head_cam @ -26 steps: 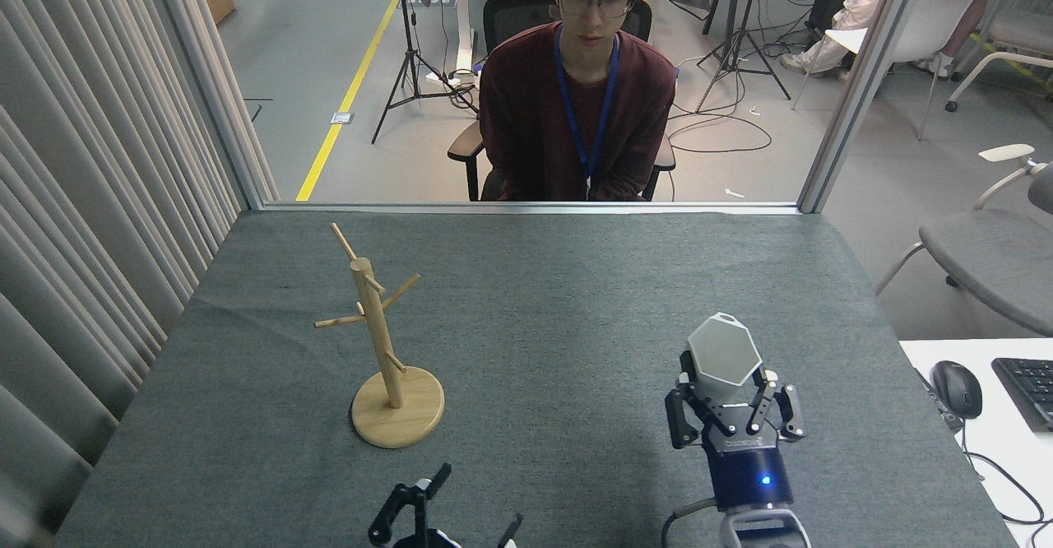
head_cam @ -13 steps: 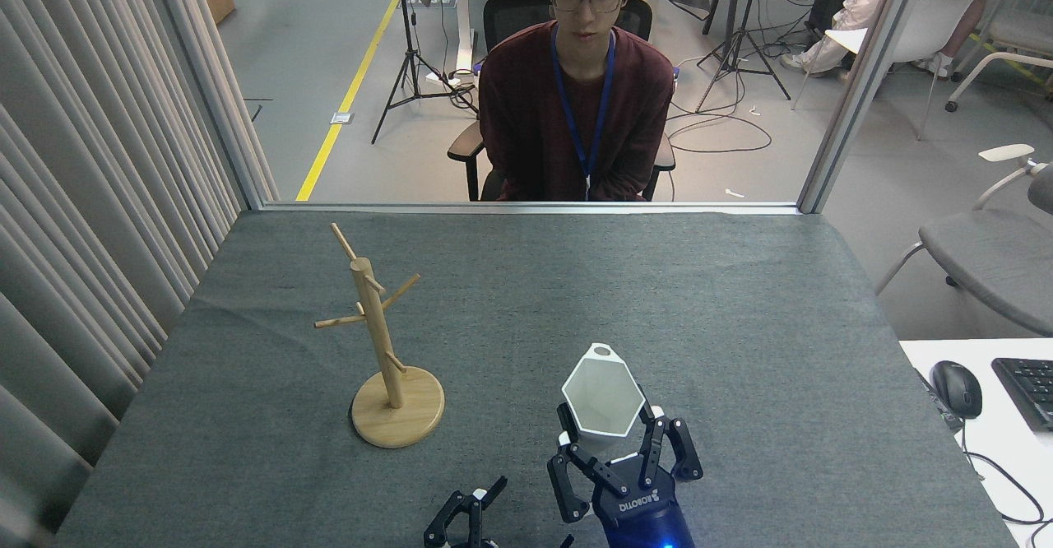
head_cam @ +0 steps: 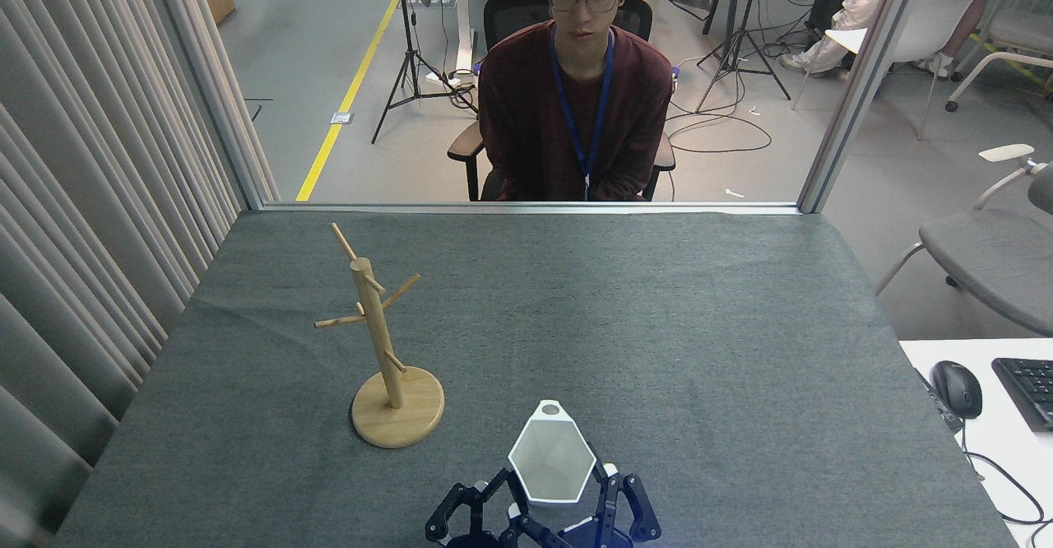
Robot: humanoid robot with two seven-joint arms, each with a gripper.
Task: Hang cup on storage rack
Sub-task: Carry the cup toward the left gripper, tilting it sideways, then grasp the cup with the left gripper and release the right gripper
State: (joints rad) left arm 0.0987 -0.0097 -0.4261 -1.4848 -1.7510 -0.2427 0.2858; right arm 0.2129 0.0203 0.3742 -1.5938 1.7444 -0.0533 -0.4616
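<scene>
Head view
Cup [head_cam: 551,457]: white, hexagonal, mouth turned toward the camera so the inside shows; the tab with its round hole points up and away at the far rim. Nothing can be seen inside it.
Cup position: near the front edge of the tabletop [head_cam: 658,301], low in the middle of the view, right of the rack and apart from it.
Right gripper [head_cam: 566,503]: comes up from the bottom edge just right of centre; its dark fingers [head_cam: 607,500] stand on both sides of the cup's lower half and clamp it, so the cup is held up by this gripper.
Left gripper [head_cam: 467,515]: at the bottom edge just left of the cup, only the black finger tips in view; they lie close to the cup's lower left side, and whether they touch it, or are spread or closed, cannot be told.
Rack [head_cam: 380,350]: light wood, upright pole on a round disc base, standing on the left half of the tabletop; thin pegs angle up from the pole, all bare.
Person [head_cam: 576,95]: seated behind the far edge of the tabletop, dark red top, blue lanyard.
</scene>
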